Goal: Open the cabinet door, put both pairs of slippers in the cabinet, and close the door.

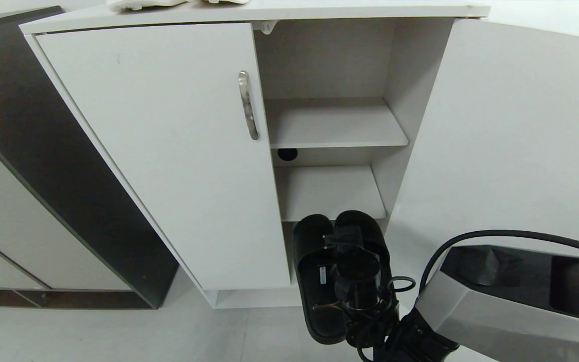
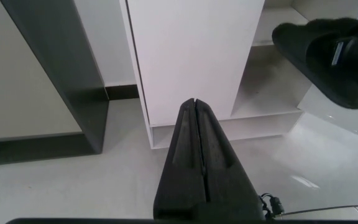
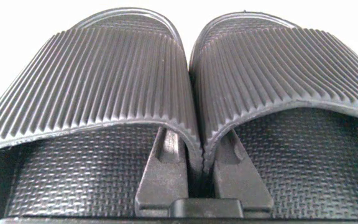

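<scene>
Clamping ribbed black slippers (image 3: 104, 81), right hand (image 3: 197, 146)

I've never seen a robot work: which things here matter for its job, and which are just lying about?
Job: black slippers in right gripper; cabinet, its open door; pale items on top, likely slippers.
Just there: dark-edged unit beside it; left gripper, shut.

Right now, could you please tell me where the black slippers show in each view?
Head view: black slippers low centre, before the cabinet's open right compartment.
Left wrist view: black slippers past the closed left door, in front of the open right compartment.
Right wrist view: both ribbed straps close up, right gripper pinching their inner edges.
Shared landmark: the closed left door, in head and left wrist views.
</scene>
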You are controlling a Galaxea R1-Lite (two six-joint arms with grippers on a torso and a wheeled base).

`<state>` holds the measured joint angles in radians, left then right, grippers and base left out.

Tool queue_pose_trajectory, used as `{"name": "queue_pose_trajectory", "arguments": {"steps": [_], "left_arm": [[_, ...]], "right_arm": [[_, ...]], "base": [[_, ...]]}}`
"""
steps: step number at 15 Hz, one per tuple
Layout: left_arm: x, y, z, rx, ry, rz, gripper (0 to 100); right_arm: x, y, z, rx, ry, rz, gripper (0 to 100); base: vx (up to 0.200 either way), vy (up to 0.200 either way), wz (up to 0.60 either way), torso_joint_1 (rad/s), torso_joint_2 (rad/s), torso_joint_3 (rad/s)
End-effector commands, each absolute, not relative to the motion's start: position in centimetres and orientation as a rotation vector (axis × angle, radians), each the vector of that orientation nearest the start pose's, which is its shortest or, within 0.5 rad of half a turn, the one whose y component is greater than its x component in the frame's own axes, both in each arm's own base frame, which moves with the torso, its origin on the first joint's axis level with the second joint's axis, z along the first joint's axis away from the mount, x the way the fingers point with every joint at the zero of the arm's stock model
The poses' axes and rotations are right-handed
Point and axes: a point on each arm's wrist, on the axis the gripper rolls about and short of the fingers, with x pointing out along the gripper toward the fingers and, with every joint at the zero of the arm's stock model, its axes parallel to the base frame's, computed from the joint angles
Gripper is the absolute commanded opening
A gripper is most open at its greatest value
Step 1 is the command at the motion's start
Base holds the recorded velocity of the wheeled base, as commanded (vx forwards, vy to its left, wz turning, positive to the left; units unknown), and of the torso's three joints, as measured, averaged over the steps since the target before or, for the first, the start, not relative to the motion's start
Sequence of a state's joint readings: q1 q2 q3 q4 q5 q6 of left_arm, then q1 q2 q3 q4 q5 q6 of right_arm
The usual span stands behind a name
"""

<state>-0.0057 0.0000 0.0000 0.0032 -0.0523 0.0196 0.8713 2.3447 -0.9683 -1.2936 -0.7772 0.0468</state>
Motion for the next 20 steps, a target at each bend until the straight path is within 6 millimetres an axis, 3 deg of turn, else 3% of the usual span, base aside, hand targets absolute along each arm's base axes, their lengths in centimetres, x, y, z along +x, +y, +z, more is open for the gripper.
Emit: {"name": "queue_pose_trajectory", "arguments": {"steps": [1, 8, 20], "left_arm": [[-2.3, -0.1, 7.5, 0.02, 0.004, -0.058, 0], [-2.3, -0.1, 7.5, 0.021, 0.004, -0.058, 0], [-2.3, -0.1, 7.5, 0.023, 0.005, -0.058, 0]], "right_arm": [[28.1, 30.5, 3.4, -0.042, 0.084, 0.087, 0], [28.7, 30.1, 3.8, -0.033, 0.072, 0.055, 0], [29.2, 30.1, 4.2, -0.03, 0.06, 0.045, 0]], "base": [[0.0, 0.0, 0.0, 0.0, 0.0, 0.0], [0.0, 0.0, 0.0, 0.0, 0.0, 0.0], [0.2, 0.0, 0.0, 0.001, 0.0, 0.004]]}}
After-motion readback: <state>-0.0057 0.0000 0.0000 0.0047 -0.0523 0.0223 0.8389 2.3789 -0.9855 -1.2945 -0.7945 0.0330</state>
